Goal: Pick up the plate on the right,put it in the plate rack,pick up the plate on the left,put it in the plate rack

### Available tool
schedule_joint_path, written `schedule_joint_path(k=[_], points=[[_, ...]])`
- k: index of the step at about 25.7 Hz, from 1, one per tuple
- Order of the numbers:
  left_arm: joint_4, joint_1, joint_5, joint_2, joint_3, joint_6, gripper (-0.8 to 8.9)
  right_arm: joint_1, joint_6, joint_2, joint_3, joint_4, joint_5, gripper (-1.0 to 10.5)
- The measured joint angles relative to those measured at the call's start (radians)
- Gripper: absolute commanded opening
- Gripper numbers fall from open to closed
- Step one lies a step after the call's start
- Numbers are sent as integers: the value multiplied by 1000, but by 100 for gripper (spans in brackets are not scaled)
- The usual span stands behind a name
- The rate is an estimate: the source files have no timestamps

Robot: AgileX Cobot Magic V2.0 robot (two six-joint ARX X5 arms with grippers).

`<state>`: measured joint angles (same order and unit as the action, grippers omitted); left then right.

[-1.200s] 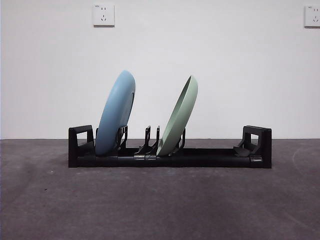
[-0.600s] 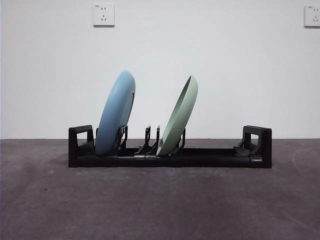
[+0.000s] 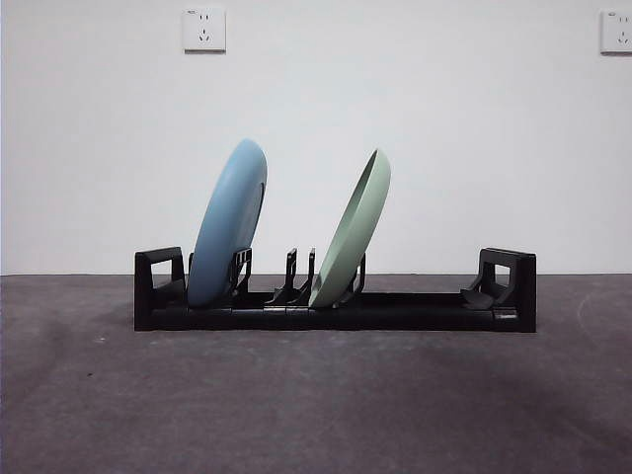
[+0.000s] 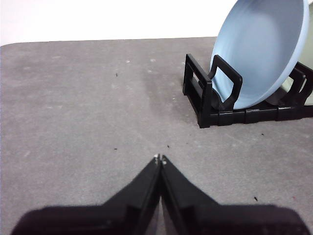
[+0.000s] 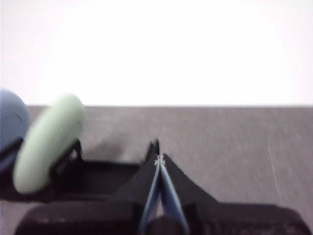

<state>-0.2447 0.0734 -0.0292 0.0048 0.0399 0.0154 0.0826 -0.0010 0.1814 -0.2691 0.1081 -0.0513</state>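
The black plate rack [image 3: 336,308] lies across the middle of the table. A light blue plate [image 3: 229,225] stands tilted in its left slots, and a pale green plate [image 3: 352,232] leans in the middle slots. Neither arm shows in the front view. My left gripper [image 4: 159,158] is shut and empty, low over bare table, short of the rack's left end [image 4: 203,98] and the blue plate [image 4: 261,49]. My right gripper [image 5: 158,159] is shut and empty too, short of the rack's right end; that view is blurred.
Two white wall sockets [image 3: 204,29] [image 3: 616,32] sit high on the white back wall. Dark grey table surface [image 3: 316,395] stretches in front of the rack, and the rack's right half [image 3: 444,301] holds no plate.
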Motion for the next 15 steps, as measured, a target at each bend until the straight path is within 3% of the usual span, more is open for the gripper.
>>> schedule_joint_path(k=[15], points=[[0, 0, 0, 0, 0, 0, -1, -11, 40, -177, 253, 28, -1, 1]])
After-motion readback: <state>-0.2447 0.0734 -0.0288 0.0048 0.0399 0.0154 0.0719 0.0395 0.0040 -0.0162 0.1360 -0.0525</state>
